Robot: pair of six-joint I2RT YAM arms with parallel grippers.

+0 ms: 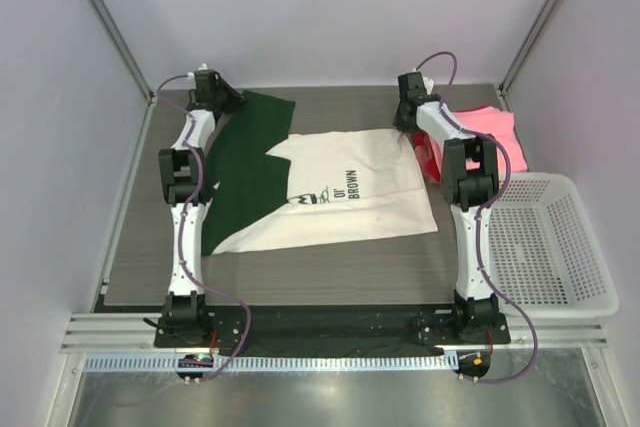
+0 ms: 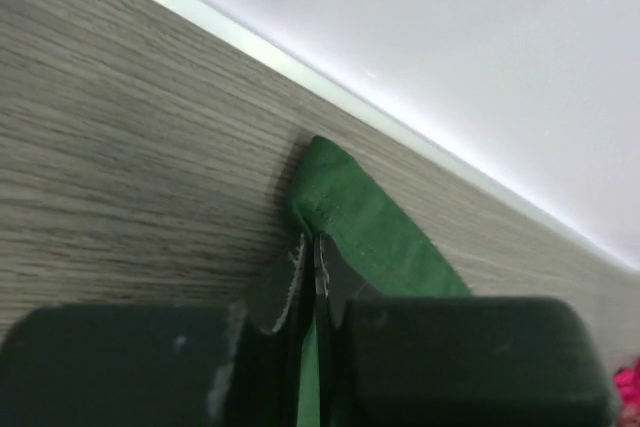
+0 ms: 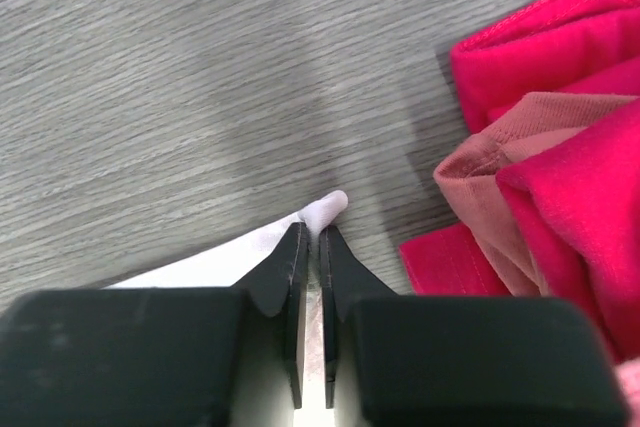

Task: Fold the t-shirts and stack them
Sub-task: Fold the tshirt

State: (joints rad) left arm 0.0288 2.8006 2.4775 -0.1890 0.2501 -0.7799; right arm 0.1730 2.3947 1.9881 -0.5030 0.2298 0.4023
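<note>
Left gripper (image 2: 308,247) jaws clamped on a green corner of the cream-white t-shirt (image 1: 350,192). Right gripper (image 3: 310,237) jaws pinched on its cream corner. Shirt lies spread mid-table (image 1: 330,267), print up. Pink and red t-shirts (image 1: 485,127) sit just beside the right gripper, with the white mesh basket (image 1: 545,247) further right.

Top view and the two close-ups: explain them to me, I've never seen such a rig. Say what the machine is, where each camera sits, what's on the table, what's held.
Two robot arms are bolted at the table's near edge, each ending in a two-finger gripper. The top view looks down from above and behind them; each close-up comes from a camera on one wrist. On the table lies a cream shirt with green sleeves, spread out. To its right sit a pink-red pile and a white basket. The left gripper is pinched on a green edge, the right gripper on a cream corner.
</note>
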